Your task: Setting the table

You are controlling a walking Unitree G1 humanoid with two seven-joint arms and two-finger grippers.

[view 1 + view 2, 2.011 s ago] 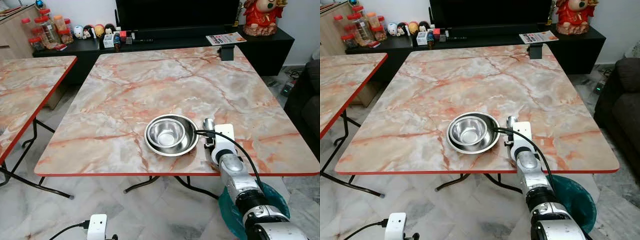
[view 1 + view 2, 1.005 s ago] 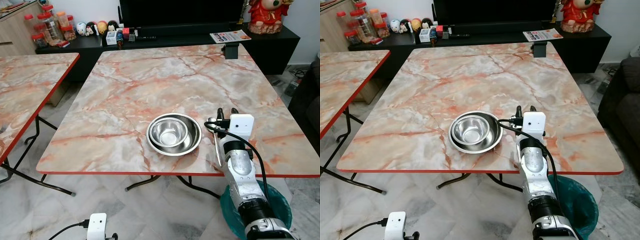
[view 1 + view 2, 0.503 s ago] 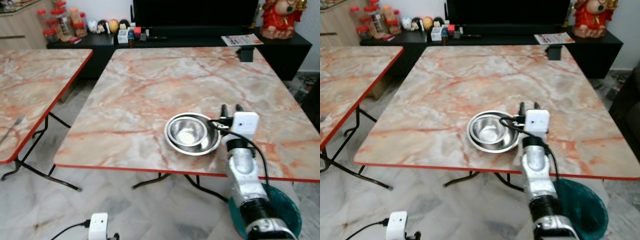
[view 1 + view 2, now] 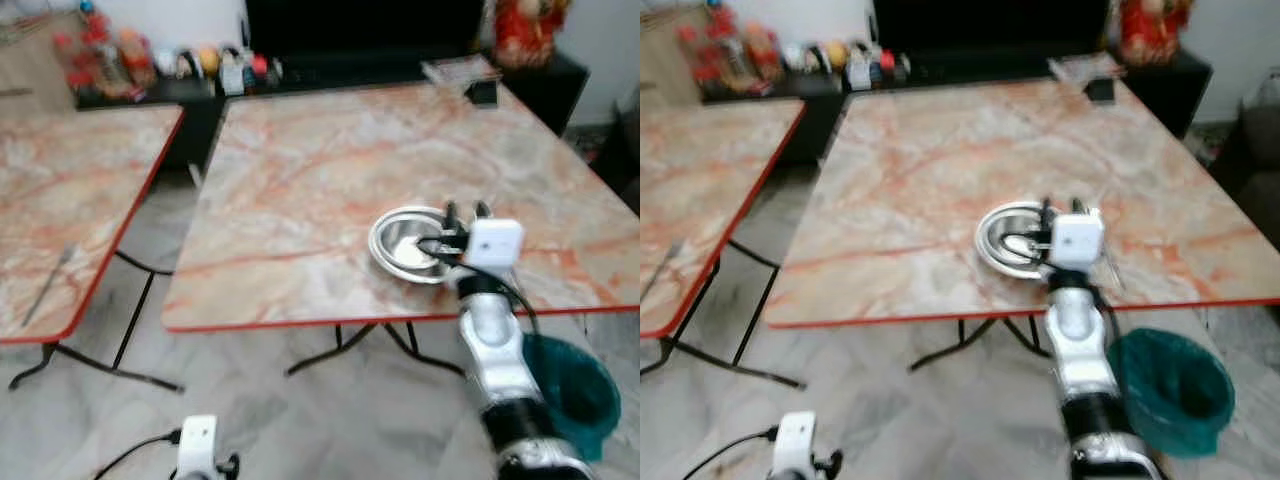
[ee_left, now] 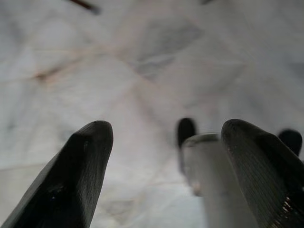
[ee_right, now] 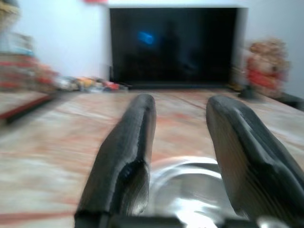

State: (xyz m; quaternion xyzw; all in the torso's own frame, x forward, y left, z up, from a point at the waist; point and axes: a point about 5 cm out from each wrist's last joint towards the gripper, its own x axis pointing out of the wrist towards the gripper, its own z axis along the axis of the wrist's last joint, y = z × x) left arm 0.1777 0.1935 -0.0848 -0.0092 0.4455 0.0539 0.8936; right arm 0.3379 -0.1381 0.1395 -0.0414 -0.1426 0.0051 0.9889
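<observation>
You are looking into a home living room. Two folding tables with marble-patterned tops [image 4: 330, 170] and red edges stand on a pale marble-tiled floor [image 4: 300, 420]. Behind them a long, low black cabinet [image 4: 970, 70] runs along a white wall and carries a large dark television screen [image 6: 173, 45], jars with red lids [image 4: 95, 55], small figurines and a red ornament [image 4: 520, 30].

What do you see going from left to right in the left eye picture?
Fork on the side table → big marble table → steel bowls → right tool → green bin.
</observation>
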